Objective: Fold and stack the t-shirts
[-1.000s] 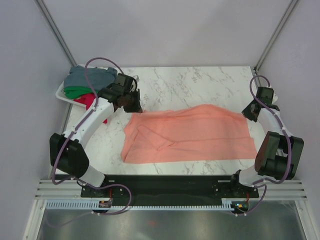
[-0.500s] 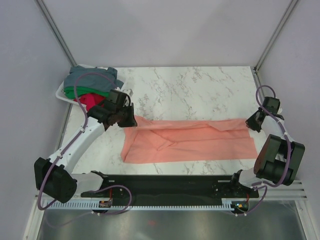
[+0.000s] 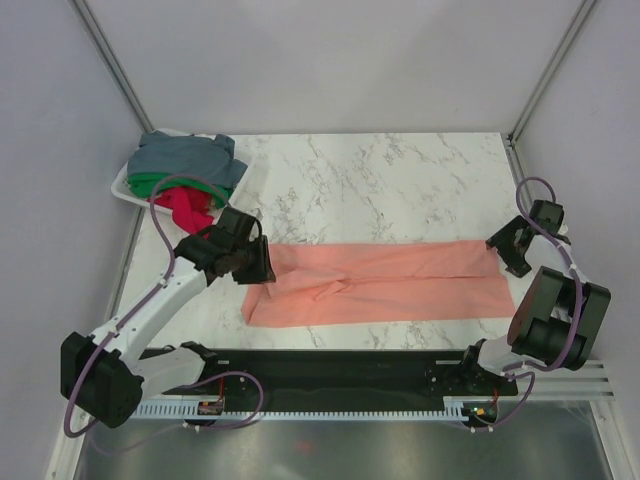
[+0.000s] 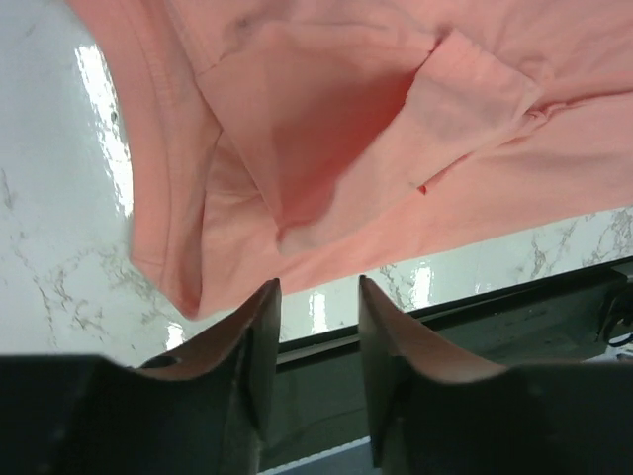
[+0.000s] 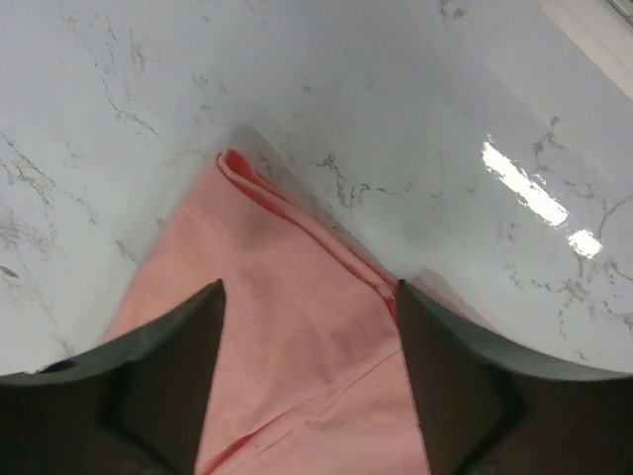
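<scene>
A salmon-pink t-shirt (image 3: 385,282) lies folded lengthwise into a long strip across the middle of the marble table. My left gripper (image 3: 262,272) stands at the strip's left end, open, with nothing between its fingers; in the left wrist view the left gripper (image 4: 318,297) hangs just off the pink cloth (image 4: 326,129). At the strip's right end my right gripper (image 3: 503,250) is open wide. The right wrist view shows the right gripper (image 5: 309,292) spread over the folded corner of the pink shirt (image 5: 297,327). Grey-blue (image 3: 185,155), green (image 3: 150,183) and red (image 3: 185,205) t-shirts are piled at the back left.
A white mesh basket (image 3: 122,190) holds the piled shirts at the table's back left corner. Frame posts rise at both back corners. A black base rail (image 3: 340,365) runs along the near edge of the table.
Both grippers drew the shirt's far edge toward the near side, folding it into a narrower strip, then opened and let go of the cloth.
</scene>
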`<action>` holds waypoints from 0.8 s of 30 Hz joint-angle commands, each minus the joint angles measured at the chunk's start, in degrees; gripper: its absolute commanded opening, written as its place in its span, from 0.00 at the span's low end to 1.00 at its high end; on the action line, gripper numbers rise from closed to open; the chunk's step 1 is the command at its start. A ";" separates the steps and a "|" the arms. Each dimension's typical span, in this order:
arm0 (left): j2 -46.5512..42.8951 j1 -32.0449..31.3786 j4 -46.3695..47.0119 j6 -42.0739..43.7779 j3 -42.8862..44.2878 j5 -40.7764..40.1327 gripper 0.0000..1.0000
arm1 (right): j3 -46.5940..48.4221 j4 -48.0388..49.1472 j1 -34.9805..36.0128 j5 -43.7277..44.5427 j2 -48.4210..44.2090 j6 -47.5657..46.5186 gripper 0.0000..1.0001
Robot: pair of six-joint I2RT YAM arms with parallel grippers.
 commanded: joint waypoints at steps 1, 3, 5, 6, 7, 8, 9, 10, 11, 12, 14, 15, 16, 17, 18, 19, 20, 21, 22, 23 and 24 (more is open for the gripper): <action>-5.80 -1.14 -2.26 -4.93 -1.66 1.20 0.47 | 0.06 0.44 -1.20 -0.01 0.15 0.36 0.84; -8.01 -1.58 -2.87 -6.07 -2.54 -0.72 0.60 | 1.21 -0.44 -1.29 -0.01 -1.34 0.19 0.91; -8.98 -2.02 -3.49 -6.43 -2.63 -2.57 0.62 | 1.65 -1.14 -1.20 -1.94 -3.10 0.62 0.93; -8.81 -2.02 -3.40 -6.52 -2.72 -4.06 0.62 | 1.65 -1.23 -1.20 -2.29 -5.54 0.80 0.94; -8.02 -2.02 -3.23 -6.69 -2.72 -4.59 0.62 | 1.65 -1.40 -0.42 -2.73 -6.96 1.15 0.93; -6.10 -2.02 -2.53 -6.95 -2.81 -4.60 0.62 | 1.30 -1.75 0.55 -3.00 -8.37 1.42 0.94; -4.52 -2.02 -1.82 -7.13 -2.81 -6.69 0.61 | 1.04 -1.84 3.95 -2.74 -11.51 1.94 0.94; -3.11 -2.02 -0.95 -7.39 -2.90 -7.23 0.61 | 0.68 -2.28 6.25 -1.86 -12.94 2.38 0.94; 0.47 -2.11 1.41 -8.00 -2.90 -7.59 0.60 | 0.07 -2.37 8.79 -0.55 -14.17 2.73 0.94; 2.34 -2.11 2.74 -8.36 -2.90 -8.63 0.59 | -0.37 -2.55 13.78 1.55 -16.10 3.61 0.94; 9.34 -2.11 5.03 -9.58 -2.11 -10.48 0.58 | -1.94 -2.37 17.15 2.54 -17.08 4.58 0.94; 11.73 -2.20 6.43 -10.03 -1.50 -12.66 0.56 | -2.56 -2.11 19.08 2.54 -17.17 5.02 0.94; 14.80 -2.37 6.79 -10.29 -0.71 -14.34 0.56 | -3.18 -1.41 19.80 2.45 -17.00 4.85 0.93; 17.71 -2.46 6.97 -10.30 1.56 -15.84 0.55 | -3.79 -1.32 20.24 2.36 -16.73 4.76 0.94; 24.00 -2.46 7.06 -10.21 3.15 -18.37 0.54 | -3.98 -1.32 20.77 2.10 -15.95 4.50 0.94; 27.28 -2.37 7.06 -10.21 4.65 -19.27 0.54 | -4.15 -1.23 20.77 2.10 -15.76 4.06 0.93; 30.36 -2.29 6.89 -9.42 8.66 -19.54 0.53 | -4.50 -1.14 20.86 1.84 -15.50 3.97 0.93; 36.92 -2.29 6.97 -9.16 10.70 -18.93 0.52 | -4.59 -0.88 20.86 1.66 -15.67 3.71 0.93; 39.85 -2.29 6.62 -8.63 12.90 -18.32 0.52 | -4.68 -0.70 20.86 1.40 -15.76 3.35 0.93; 43.45 -2.29 6.36 -7.67 17.88 -17.70 0.51 | -4.51 -0.79 20.95 1.31 -15.85 3.18 0.93; 46.27 -2.29 5.92 -7.31 20.46 -17.26 0.51 | -4.33 -0.79 20.95 1.13 -16.29 2.91 0.93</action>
